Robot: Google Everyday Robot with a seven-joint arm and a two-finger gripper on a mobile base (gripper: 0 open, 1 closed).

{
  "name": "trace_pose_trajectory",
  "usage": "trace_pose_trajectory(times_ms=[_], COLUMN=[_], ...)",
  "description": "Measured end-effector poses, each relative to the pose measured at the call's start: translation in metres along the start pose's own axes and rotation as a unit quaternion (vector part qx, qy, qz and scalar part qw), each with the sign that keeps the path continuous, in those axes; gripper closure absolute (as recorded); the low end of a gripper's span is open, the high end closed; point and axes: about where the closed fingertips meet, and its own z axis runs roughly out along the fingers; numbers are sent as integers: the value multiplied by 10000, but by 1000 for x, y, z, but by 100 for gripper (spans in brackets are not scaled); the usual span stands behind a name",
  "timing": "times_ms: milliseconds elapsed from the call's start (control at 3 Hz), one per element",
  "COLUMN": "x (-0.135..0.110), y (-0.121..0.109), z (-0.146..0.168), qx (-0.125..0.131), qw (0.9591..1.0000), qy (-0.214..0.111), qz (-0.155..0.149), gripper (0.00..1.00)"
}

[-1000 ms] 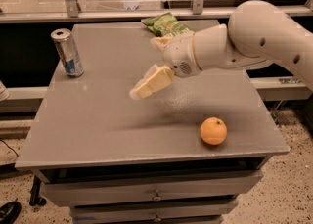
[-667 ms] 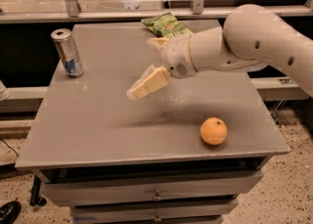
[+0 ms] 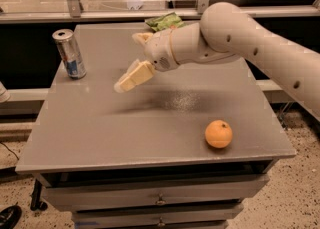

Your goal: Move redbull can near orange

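Right of the can, well apart, my gripper hangs spread and empty; the can stands upright, orange farther right.

We saw the silver redbull can standing upright at far left, well apart from the round orange at near right; the gripper hovered between them.

Viewpoint: I look down from the front, close in, onto the flat grey table.
Gripper: cream two-finger gripper, above its middle.
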Motion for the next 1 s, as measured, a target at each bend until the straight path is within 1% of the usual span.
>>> trace_pose_trajectory(times_ms=[333,667,1000], x=[-8,-14,-16], y=[-14,-26,-39], z=[30,57,80], qx=[-157,-256,-252], qw=[9997,9989,9979], qy=[-137,-318,-598], qz=[-157,-217,-31], gripper=[0,0,0])
